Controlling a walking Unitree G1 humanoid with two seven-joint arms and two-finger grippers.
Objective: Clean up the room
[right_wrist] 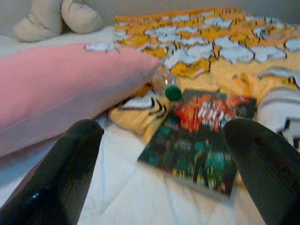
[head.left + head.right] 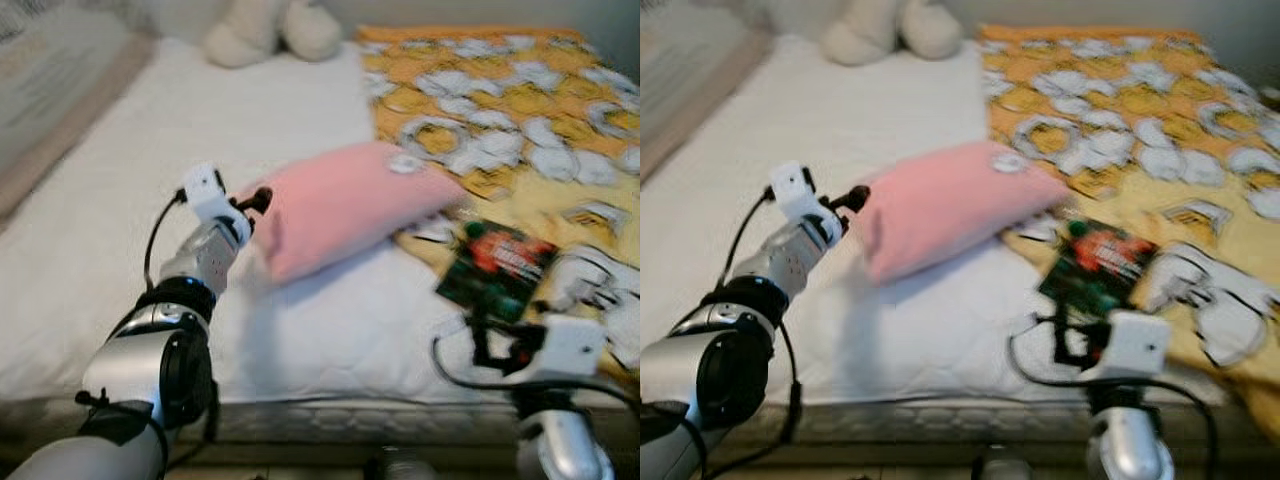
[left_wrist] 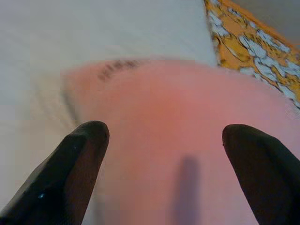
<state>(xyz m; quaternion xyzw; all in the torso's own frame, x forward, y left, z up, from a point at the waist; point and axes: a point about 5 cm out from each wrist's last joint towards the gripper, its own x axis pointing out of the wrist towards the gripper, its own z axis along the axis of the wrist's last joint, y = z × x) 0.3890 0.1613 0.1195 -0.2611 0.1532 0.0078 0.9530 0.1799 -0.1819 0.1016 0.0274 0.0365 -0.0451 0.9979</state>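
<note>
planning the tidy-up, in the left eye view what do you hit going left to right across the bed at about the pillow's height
left gripper → pink pillow → dark green book → yellow patterned blanket

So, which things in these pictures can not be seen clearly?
- Dark green book: cover text blurred, right wrist view.
- Clear bottle with green cap: body tucked behind the soft pink pillow.
- Cream plush toy: cut off by the top edge, eye views.

On bed (image 2: 300, 340): pillow (image 2: 340, 205) centre, book (image 2: 497, 265) at four o'clock, blanket (image 2: 520, 110) at two, stuffed toy (image 2: 270, 30) at twelve.
</note>
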